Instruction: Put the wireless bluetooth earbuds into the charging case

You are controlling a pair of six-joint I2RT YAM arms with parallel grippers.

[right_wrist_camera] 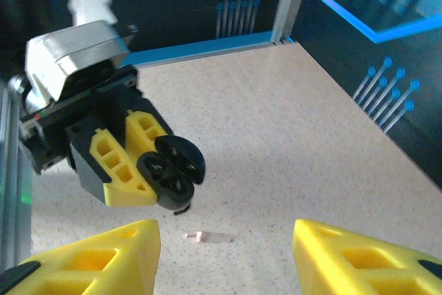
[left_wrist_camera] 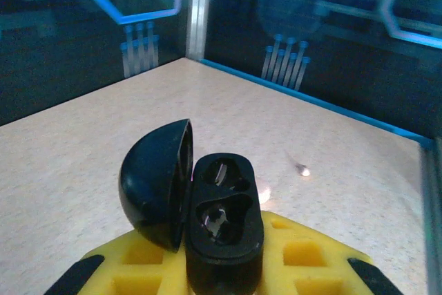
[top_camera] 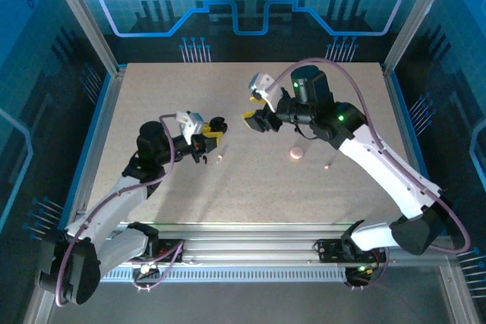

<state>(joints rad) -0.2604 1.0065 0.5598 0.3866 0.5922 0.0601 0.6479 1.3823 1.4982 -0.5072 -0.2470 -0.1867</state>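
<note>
Holding the case open over the table (top_camera: 152, 202) is all the left side has to do. The left gripper (top_camera: 206, 140) is clamped on the black case (left_wrist_camera: 238, 243), which is off the table. Its lid (left_wrist_camera: 148, 184) is swung back, and both sockets (left_wrist_camera: 222, 213) are empty and turned toward the right gripper (right_wrist_camera: 225, 236). That gripper hangs opposite and close, jaws apart with nothing between them.

A pink disc (top_camera: 295, 155) lies on the table to the right of the case; what it is I cannot tell. One earbud (right_wrist_camera: 198, 236) lies on the table just below the case. What looks like a second earbud (top_camera: 328, 165) lies beyond the disc.

The step in hand, as I judge it, is fetching an earbud. Bring the right gripper straight down over the near one and set the jaws across its body, not along the stem. Close gently, since so small a piece may skid or flip under a skewed pinch. Keep clear of the left gripper on the way down, and hold the case level so a socket meets the earbud squarely.
</note>
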